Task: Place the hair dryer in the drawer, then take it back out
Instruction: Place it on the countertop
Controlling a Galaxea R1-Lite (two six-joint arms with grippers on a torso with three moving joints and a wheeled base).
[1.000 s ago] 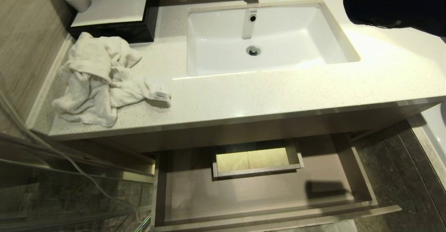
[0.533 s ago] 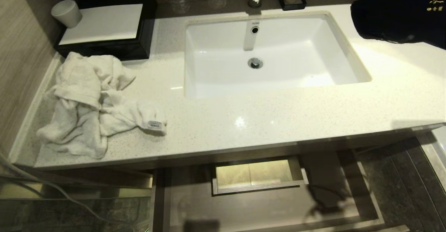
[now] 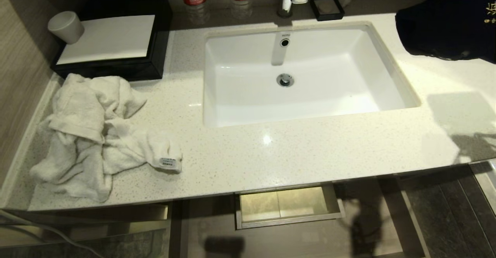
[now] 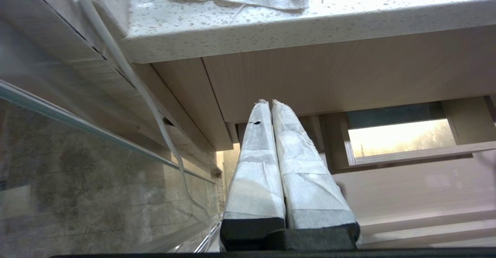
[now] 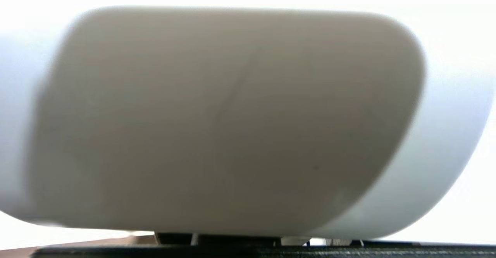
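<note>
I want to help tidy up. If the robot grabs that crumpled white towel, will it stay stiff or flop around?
Probably flop. The towel lies in soft, rumpled folds on the counter, so its loose ends would likely dangle. It looks fluffy, so likely light, and unlikely to slip or roll.

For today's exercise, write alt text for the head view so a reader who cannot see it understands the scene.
A white sink sits in a speckled vanity countertop, with a crumpled white towel at left. Below, the wooden drawer stands open; no robot arm is visible.
</note>
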